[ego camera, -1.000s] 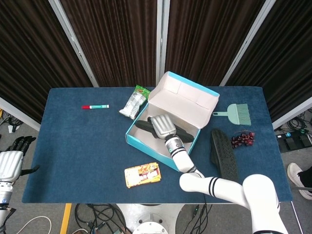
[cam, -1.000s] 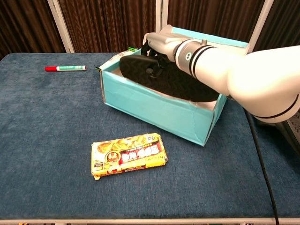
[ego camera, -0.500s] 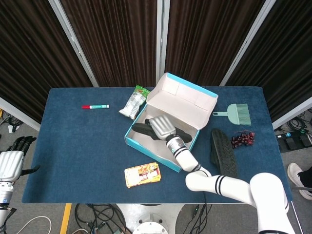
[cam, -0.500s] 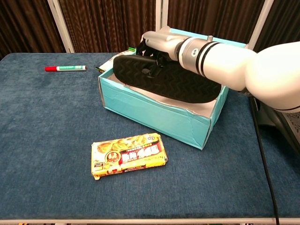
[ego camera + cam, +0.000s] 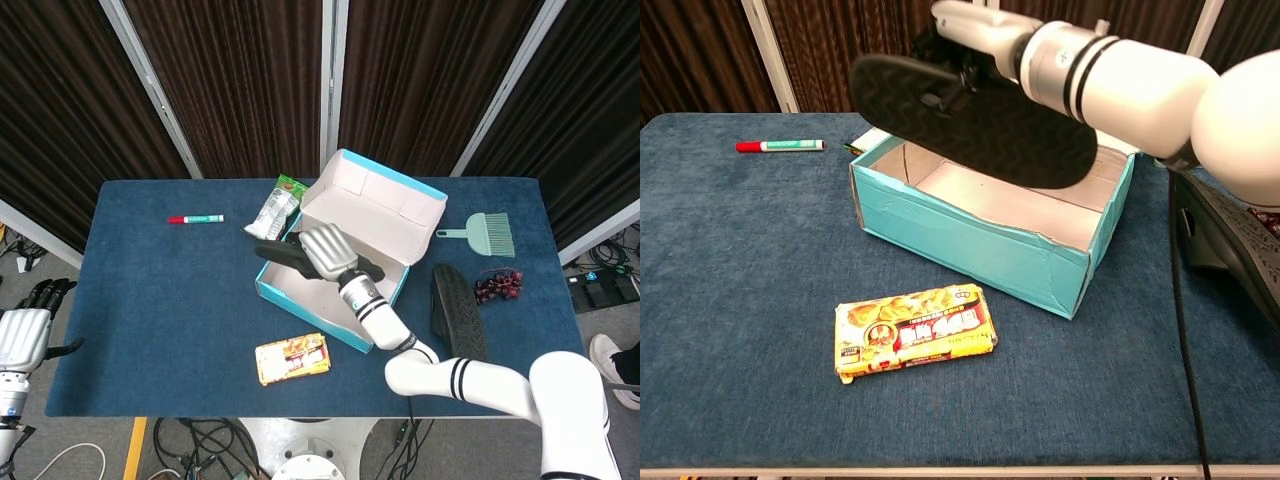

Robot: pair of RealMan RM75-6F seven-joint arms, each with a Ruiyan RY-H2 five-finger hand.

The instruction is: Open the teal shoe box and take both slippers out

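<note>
Black slipper [image 5: 980, 125] held above teal shoe box [image 5: 980, 235], right robot hand [image 5: 975, 25] gripping it

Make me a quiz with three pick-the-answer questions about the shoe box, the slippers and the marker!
1. Where is the slipper that the right hand holds?
A. Deep inside the box
B. In the air above the box
C. On the snack pack

2. How many slippers show in all?
A. One
B. Two
C. Three

3. How is the box lid?
A. Shut
B. Taped down
C. Open

Answers:
1. B, in the chest view the slipper hangs clear above the box's rim.
2. B, one is in the hand and the other slipper lies on the table right of the box.
3. C, the lid stands tipped back and the inside shows.
</note>
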